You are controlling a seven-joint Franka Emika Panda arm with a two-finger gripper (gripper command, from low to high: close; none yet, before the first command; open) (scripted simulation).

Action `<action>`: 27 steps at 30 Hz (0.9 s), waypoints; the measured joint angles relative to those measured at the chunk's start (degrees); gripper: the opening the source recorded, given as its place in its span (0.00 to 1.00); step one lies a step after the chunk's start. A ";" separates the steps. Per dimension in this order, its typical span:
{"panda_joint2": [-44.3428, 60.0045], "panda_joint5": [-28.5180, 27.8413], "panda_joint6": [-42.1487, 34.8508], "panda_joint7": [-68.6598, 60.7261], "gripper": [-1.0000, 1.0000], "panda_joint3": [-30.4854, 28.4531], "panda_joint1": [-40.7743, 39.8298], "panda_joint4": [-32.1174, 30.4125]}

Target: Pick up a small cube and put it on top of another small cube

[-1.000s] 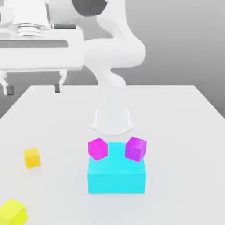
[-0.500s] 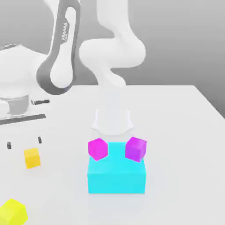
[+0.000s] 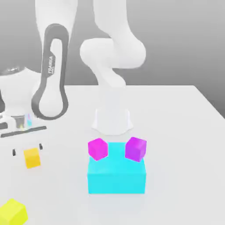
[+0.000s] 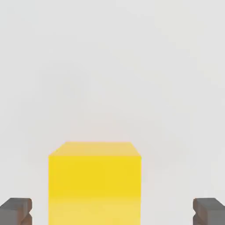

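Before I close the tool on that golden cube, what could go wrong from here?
1. The tool is open with its fingertips beside the golden cube, but if it closes too high, the cube may slip out.
2. The magenta cubes sit at the cyan block's back edge, so a careless placement could knock one off.

The small golden cube point(image 3: 32, 157) point(image 4: 94, 182) sits flat on the table. It lies toward the exterior view's left, well apart from the other blocks.
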 joint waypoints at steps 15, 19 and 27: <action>0.76 1.67 0.33 -1.29 0.00 1.78 -1.43 0.30; -2.50 -5.30 -1.44 4.02 0.00 -5.22 4.06 -0.97; -9.58 -19.65 -5.32 14.83 0.00 -16.30 11.93 -3.30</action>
